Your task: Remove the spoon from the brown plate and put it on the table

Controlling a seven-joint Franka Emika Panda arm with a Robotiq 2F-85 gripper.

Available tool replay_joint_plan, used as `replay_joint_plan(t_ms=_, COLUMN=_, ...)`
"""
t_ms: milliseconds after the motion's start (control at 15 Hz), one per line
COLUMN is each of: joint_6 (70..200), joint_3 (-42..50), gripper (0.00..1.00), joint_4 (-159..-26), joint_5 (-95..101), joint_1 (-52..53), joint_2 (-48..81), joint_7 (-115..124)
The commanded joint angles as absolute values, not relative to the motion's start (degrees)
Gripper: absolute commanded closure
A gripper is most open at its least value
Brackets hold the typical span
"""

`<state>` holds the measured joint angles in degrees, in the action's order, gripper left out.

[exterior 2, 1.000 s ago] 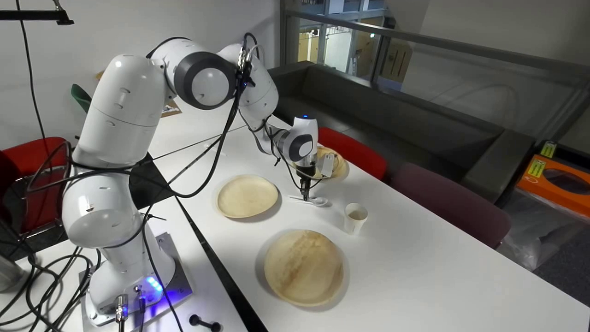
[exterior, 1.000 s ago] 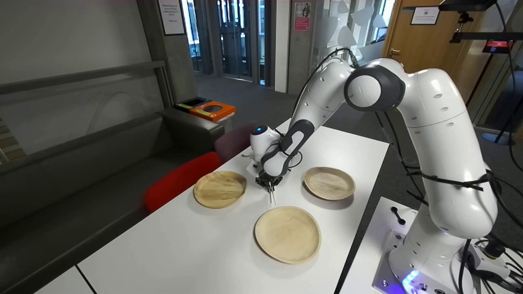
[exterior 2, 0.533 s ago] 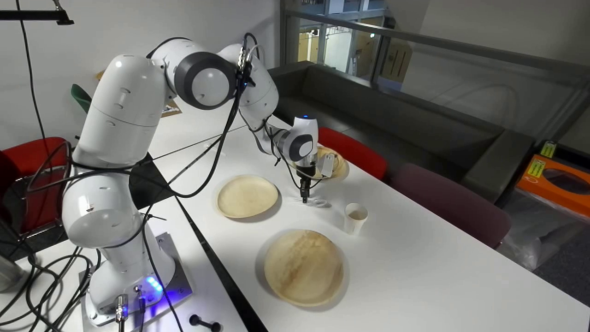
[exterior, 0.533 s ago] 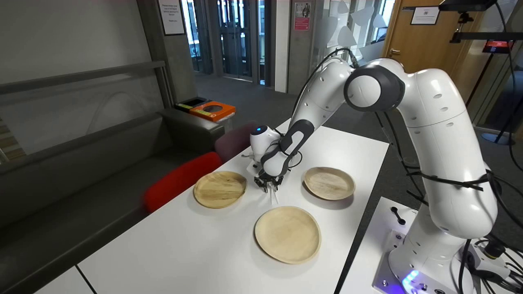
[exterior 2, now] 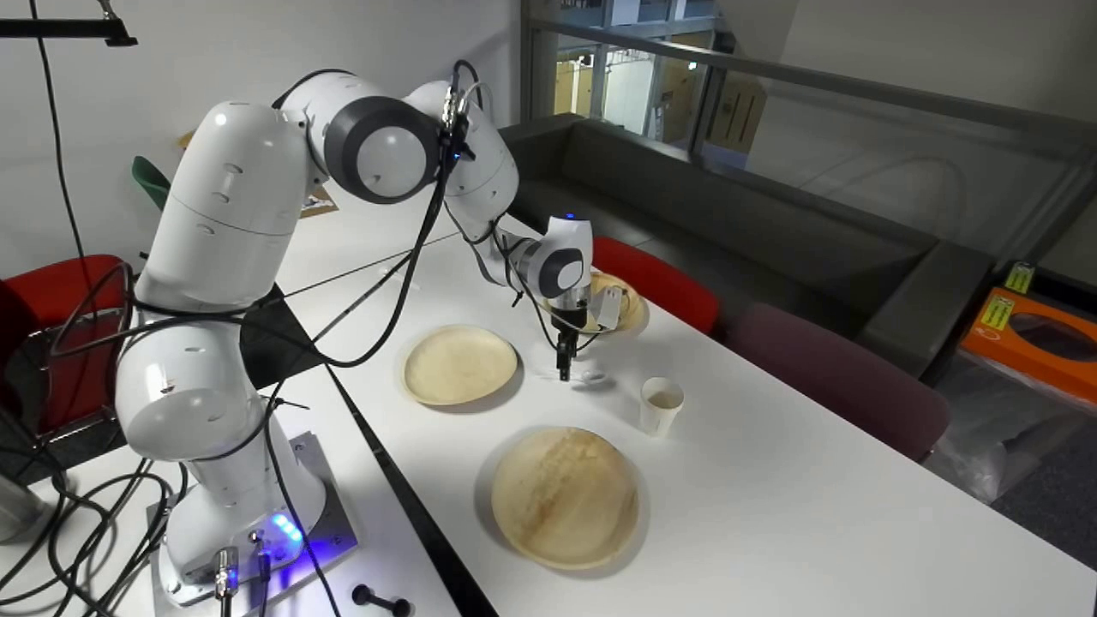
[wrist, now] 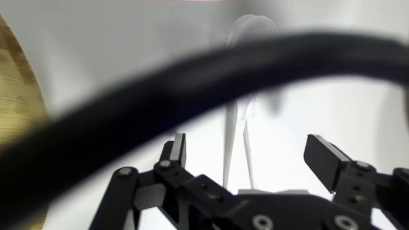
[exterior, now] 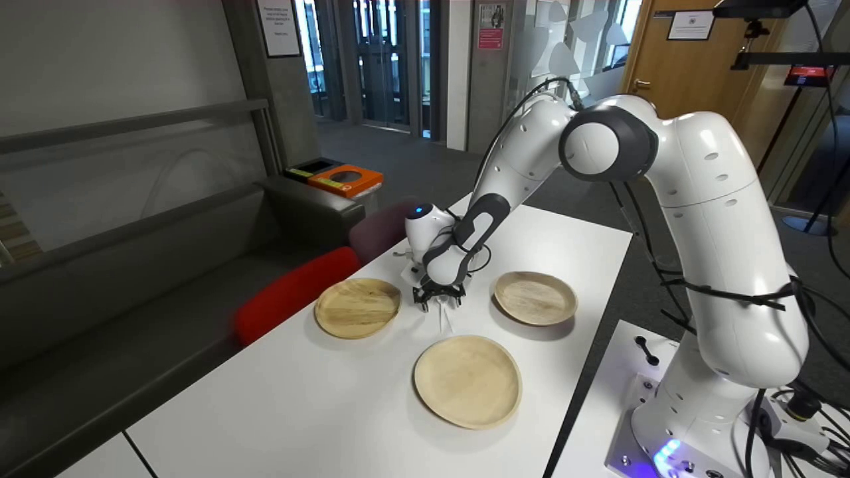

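Note:
Two slim whitish spoons lie partly overlapping on the white table (exterior: 285,405); I cannot tell which one the task means. In the wrist view their handles spread apart, one spoon (wrist: 229,150) on the left and another spoon (wrist: 247,150) on the right, while a dark cable covers their necks. My gripper (wrist: 247,143) stands open, its fingers apart on either side of the handles without gripping them. In both exterior views the gripper (exterior: 441,304) (exterior 2: 564,375) is low over the spoons. The brown plate (exterior: 536,299) (exterior 2: 566,497) has nothing on it.
A larger pale plate (exterior: 468,382) (exterior 2: 460,364) lies near the spoon handles. A grained dish (exterior: 358,307) sits on the opposite side from the brown plate, its edge showing in the wrist view (wrist: 19,95). A paper cup (exterior 2: 660,407) stands close to the spoons' bowls.
The fingers have gone from shut to wide apart, letting go at the spoon handles. The spoons stay on the table with only a slight shift, and the arm has barely moved.

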<state>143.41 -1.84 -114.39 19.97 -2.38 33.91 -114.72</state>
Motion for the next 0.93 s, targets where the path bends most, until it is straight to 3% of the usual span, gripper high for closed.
replay_joint_plan(t_ms=0, joint_6=141.5, joint_3=-1.9, gripper=0.0, joint_4=-113.2, joint_5=19.8, joint_1=-2.2, joint_2=33.8, joint_7=-113.9)
replay_joint_plan(t_ms=733, joint_6=140.1, joint_3=-2.1, gripper=0.0, joint_4=-111.3, joint_5=19.5, joint_1=-2.1, joint_2=36.0, joint_7=-113.8)
replay_joint_plan(t_ms=867, joint_6=140.1, joint_3=-2.2, gripper=0.26, joint_4=-111.0, joint_5=19.4, joint_1=-2.3, joint_2=36.4, joint_7=-114.0)
